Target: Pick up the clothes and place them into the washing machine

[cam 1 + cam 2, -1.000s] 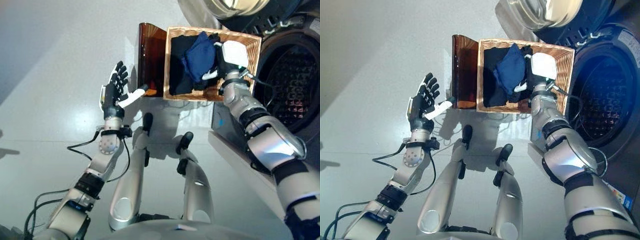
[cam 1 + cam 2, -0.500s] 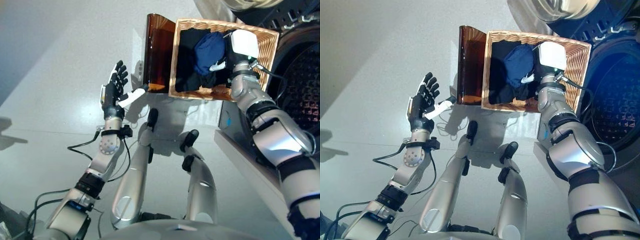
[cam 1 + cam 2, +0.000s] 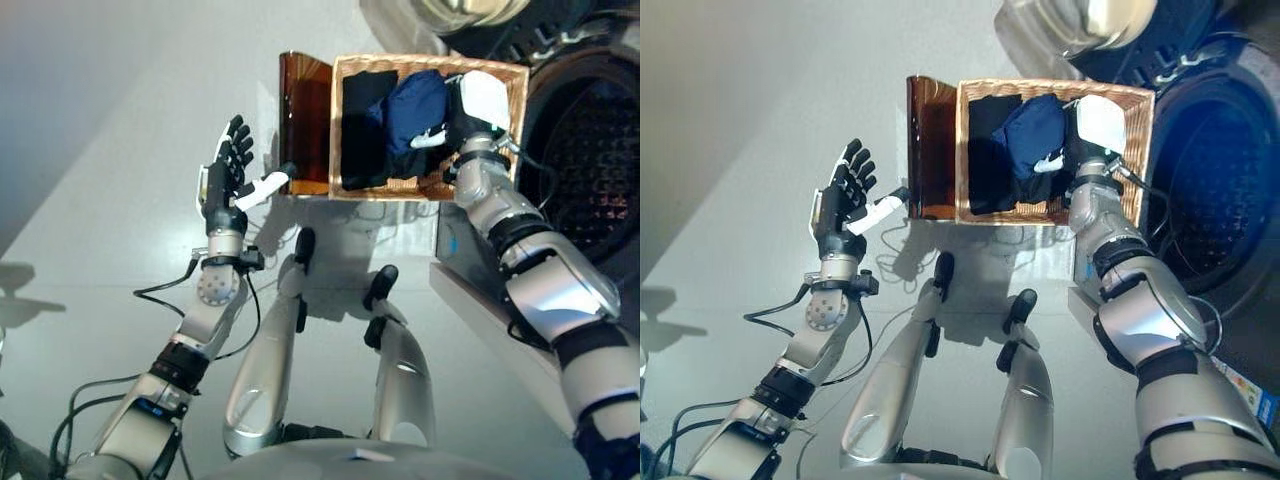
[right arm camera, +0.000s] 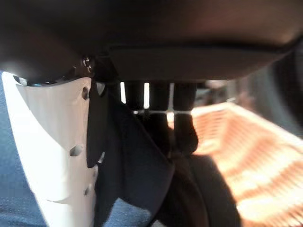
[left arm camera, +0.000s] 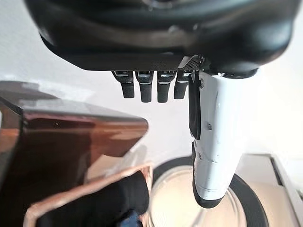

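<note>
Two hands: right robot hand point(image 3: 1092, 128) down in the wicker basket point(image 3: 1140, 150); left robot hand point(image 3: 843, 200) raised well apart over the floor point(image 3: 740, 150), beside the basket's brown side panel point(image 3: 930, 140).
Clothes: blue garment point(image 3: 1032, 128) bunched on top of black clothes point(image 3: 985, 150), all inside the basket, none yet in the washing machine point(image 3: 1210, 170).
Right robot hand: fingers point(image 4: 182, 123) curled into dark cloth and white-covered thumb pressed against the blue fabric in the right wrist view; judged clenched on the clothes, though how much cloth is caught cannot be told.
Left robot hand: fingers straight and spread, white-covered thumb out, grasping nothing.
Washing machine: dark drum opening just right of the basket, door swung open above it.
Step in hand: likely securing a grip before lifting toward the drum.
Risk, thin grip: only a fold pinched, so cloth may slide free on the lift and drop back or onto the floor.
Risk, tangle: blue and black pieces overlapping, so one may drag another over the rim and spill.
Risk, basket: cloth snagging on wicker could tip or shift the basket.
Risk, drum edge: trailing cloth may catch on the opening.
</note>
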You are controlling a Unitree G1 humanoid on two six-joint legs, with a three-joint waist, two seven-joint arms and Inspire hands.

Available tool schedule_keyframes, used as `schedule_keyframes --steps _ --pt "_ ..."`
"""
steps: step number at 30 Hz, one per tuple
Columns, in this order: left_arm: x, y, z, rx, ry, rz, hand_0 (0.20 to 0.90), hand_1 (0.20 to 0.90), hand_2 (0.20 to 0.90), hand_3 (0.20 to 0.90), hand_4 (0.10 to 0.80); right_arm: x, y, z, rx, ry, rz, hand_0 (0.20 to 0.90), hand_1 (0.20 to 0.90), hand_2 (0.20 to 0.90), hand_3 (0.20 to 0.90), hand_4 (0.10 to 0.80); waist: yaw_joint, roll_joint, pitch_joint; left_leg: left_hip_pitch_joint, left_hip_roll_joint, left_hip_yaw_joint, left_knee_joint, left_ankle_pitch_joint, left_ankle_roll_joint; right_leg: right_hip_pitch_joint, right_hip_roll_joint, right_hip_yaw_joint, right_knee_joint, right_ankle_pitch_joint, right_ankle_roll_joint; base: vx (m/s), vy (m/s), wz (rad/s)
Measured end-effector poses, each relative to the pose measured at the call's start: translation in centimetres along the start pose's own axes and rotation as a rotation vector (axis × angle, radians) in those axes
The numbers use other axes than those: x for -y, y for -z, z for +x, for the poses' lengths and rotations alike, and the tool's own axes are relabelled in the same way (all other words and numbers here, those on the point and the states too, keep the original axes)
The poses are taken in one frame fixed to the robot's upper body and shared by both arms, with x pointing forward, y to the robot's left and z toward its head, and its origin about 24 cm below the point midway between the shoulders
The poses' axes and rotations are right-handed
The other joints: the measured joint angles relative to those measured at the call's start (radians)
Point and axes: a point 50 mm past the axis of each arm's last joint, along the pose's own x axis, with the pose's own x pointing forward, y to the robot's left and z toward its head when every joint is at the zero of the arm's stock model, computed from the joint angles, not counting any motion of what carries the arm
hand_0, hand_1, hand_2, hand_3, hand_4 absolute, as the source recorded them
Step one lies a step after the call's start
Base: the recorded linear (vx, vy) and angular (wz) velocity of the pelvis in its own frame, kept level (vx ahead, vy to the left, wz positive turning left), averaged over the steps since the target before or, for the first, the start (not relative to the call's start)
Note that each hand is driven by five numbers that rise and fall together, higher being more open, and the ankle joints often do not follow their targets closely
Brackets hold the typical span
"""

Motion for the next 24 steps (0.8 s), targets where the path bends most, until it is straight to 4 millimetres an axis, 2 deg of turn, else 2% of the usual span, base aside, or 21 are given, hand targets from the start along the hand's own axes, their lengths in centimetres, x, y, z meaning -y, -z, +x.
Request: schedule_keyframes --steps 2,3,5,7,11,14,16,17,20,24 --pt "-0.1 0.1 -0.1 -0.002 -0.002 0.002 0.900 0.900 0.900 0.900 0.800 0.3 -0.3 0.0 -0.033 0.039 0.172 0.200 0.200 0.200 0.200 0.300 -0.015 0.000 0.000 0.008 0.000 0.010 -0.006 0.000 0.000 0.005 0.002 0.014 -0.017 0.016 0.003 0.005 -0.003 -0.28" --pt "-0.2 0.3 -0.2 -0.012 -0.004 0.005 0.900 0.900 0.900 0.900 0.800 0.2 -0.4 -0.1 -0.090 0.070 0.339 0.200 0.200 0.200 0.200 0.300 -0.024 0.000 0.000 0.021 0.003 0.025 -0.016 0.000 0.000 0.016 0.007 0.024 -0.043 0.038 0.005 0.015 -0.012 -0.41" --pt "-0.2 0.5 -0.4 -0.022 -0.001 0.005 0.900 0.900 0.900 0.900 0.800 -0.2 0.3 -0.7 -0.158 0.087 0.486 0.200 0.200 0.200 0.200 0.300 -0.034 0.001 0.000 0.044 0.006 0.039 -0.032 0.002 0.003 0.035 0.014 0.046 -0.083 0.067 0.007 0.016 -0.015 -0.42" --pt "-0.8 0.8 -0.8 -0.037 -0.020 0.009 0.900 0.900 0.900 0.900 0.800 -1.9 0.7 -1.9 -0.235 0.089 0.673 0.200 0.200 0.200 0.200 0.300 -0.050 0.001 0.000 0.076 0.011 0.050 -0.054 0.009 0.013 0.068 0.023 0.054 -0.124 0.091 0.007 0.009 -0.009 -0.28" --pt "-1.0 1.3 -1.3 -0.058 -0.007 0.010 0.900 0.900 0.900 0.900 0.800 -4.3 1.7 -3.9 -0.362 0.091 0.899 0.200 0.200 0.200 0.200 0.300 -0.055 0.004 -0.002 0.108 0.015 0.057 -0.080 0.010 0.013 0.090 0.035 0.094 -0.178 0.129 0.007 0.024 -0.006 -0.34" --pt "-1.1 1.5 -1.6 -0.072 0.003 0.005 0.900 0.900 0.900 0.900 0.800 -6.3 2.0 -5.5 -0.477 0.103 1.137 0.200 0.200 0.200 0.200 0.300 -0.074 0.006 -0.003 0.122 0.016 0.060 -0.106 0.022 0.009 0.111 0.040 0.100 -0.236 0.162 0.006 0.007 0.002 -0.11" --pt "-1.0 1.6 -1.7 -0.080 0.005 -0.004 0.900 0.900 0.900 0.900 0.800 -6.9 2.2 -6.1 -0.510 0.105 1.201 0.200 0.200 0.200 0.200 0.300 -0.076 0.009 -0.003 0.127 0.014 0.061 -0.110 0.023 0.009 0.120 0.039 0.101 -0.253 0.170 0.007 0.005 0.014 -0.06" --pt "-1.0 1.7 -1.7 -0.085 0.014 -0.008 0.900 0.900 0.900 0.900 0.800 -7.5 1.9 -6.5 -0.552 0.128 1.339 0.200 0.200 0.200 0.200 0.300 -0.074 0.021 -0.001 0.133 0.014 0.077 -0.117 0.024 0.009 0.131 0.039 0.104 -0.278 0.184 0.006 0.001 0.020 -0.09" --pt "-1.0 2.0 -2.0 -0.097 0.019 -0.013 0.900 0.900 0.900 0.900 0.800 -7.7 1.6 -6.5 -0.570 0.167 1.473 0.200 0.200 0.200 0.200 0.300 -0.065 0.052 -0.006 0.139 0.012 0.085 -0.123 0.024 0.009 0.138 0.038 0.113 -0.296 0.193 0.007 -0.004 0.023 -0.10" --pt "0.0 2.3 -2.4 -0.112 0.043 -0.036 0.900 0.900 0.900 0.900 0.800 -6.3 1.3 -5.7 -0.565 0.363 1.773 0.200 0.200 0.200 0.200 0.300 -0.041 0.121 -0.011 0.141 0.010 0.084 -0.136 0.030 0.012 0.136 0.037 0.123 -0.309 0.201 0.009 0.003 0.045 -0.04"
